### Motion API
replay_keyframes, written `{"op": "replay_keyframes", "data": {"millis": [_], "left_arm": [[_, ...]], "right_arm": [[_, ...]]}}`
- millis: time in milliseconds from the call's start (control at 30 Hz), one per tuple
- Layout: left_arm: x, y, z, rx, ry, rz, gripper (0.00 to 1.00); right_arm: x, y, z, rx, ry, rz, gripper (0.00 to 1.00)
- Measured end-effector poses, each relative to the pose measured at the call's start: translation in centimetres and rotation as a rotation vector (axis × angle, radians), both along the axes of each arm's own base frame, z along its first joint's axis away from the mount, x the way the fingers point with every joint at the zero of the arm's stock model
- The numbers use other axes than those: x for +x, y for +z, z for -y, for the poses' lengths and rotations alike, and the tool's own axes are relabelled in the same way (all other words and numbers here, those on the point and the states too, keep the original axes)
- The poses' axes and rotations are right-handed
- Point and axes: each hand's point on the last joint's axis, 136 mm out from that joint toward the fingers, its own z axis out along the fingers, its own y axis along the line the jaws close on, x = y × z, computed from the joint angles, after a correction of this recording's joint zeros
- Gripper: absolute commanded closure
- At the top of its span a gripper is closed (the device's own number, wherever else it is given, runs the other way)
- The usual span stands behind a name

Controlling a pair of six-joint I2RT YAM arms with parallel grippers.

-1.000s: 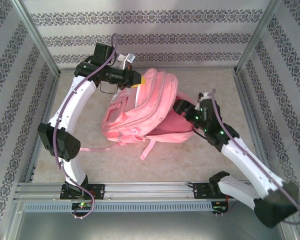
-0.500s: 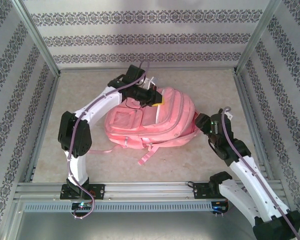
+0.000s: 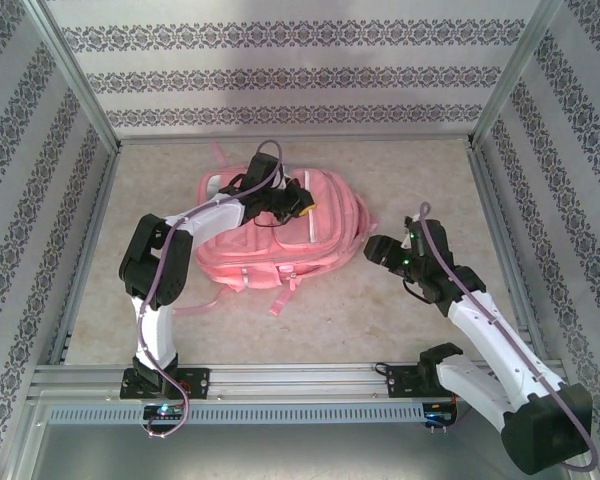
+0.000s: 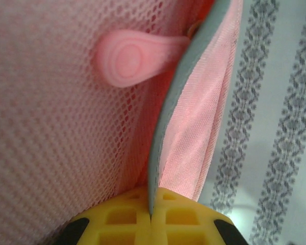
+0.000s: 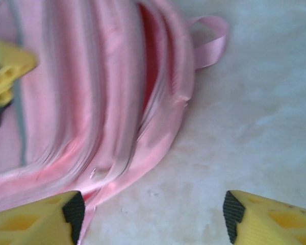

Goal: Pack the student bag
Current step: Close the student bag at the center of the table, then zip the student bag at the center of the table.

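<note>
The bag [image 3: 325, 245] lay flat on the counter [image 3: 380, 320], in the middle of the top view and a little toward the back wall. Its straps pointed to the lower edge of the frame.

My left fingers [image 3: 302, 205] were over the upper part of the bag. In the left wrist view these fingers [image 4: 143, 219] were clenched on the grey trim [image 4: 166, 138], which ran out from between the tips at the bottom of the frame. A pink zip pull [image 4: 127, 58] lay on the mesh fabric at the upper left, not touched. I judge that I held the trim there to pin the bag down and keep its edge up, so that the fabric could not slide.

My right fingers [image 3: 373, 250] were at the right side of the bag, just beside it. In the right wrist view they [image 5: 35, 219] stood released and apart in the two lower corners, with only bare counter between them. The bag [image 5: 92, 102] took the left half of that frame, with a dark red slit [image 5: 148, 76] that looked like an open zip. A strap loop [image 5: 211, 41] lay at the upper right. I think the right arm was moving beside this slit because the opening faced that way. I saw no item to pack, so I judge the task was near its start.
</note>
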Motion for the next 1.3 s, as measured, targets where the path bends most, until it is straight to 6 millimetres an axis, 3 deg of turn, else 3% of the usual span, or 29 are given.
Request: {"op": "replay_keyframes", "data": {"millis": [200, 333, 433, 533, 767, 1300], "left_arm": [[1.9, 0.8, -1.5, -0.021, 0.081, 0.000, 1.00], [2.2, 1.0, -1.5, -0.031, 0.093, -0.002, 1.00], [2.3, 0.8, -1.4, -0.033, 0.097, -0.010, 1.00], [2.3, 0.5, -1.4, -0.033, 0.100, -0.019, 1.00], [2.7, 0.2, -1.3, -0.041, 0.104, -0.033, 1.00], [3.1, -0.2, -1.1, -0.069, 0.101, -0.047, 1.00]], "right_arm": [[-2.1, -0.7, -7.7, -0.116, 0.365, 0.135, 0.28], [-4.3, -3.5, -11.7, -0.189, 0.563, 0.198, 0.36], [-4.4, -5.7, -12.8, -0.241, 0.601, 0.164, 0.45], [-3.7, -7.4, -13.9, -0.300, 0.588, 0.100, 0.46], [-1.3, -7.2, -16.9, -0.357, 0.492, 0.012, 0.43], [-2.6, -11.5, -18.6, -0.448, 0.460, -0.163, 0.49]]}}
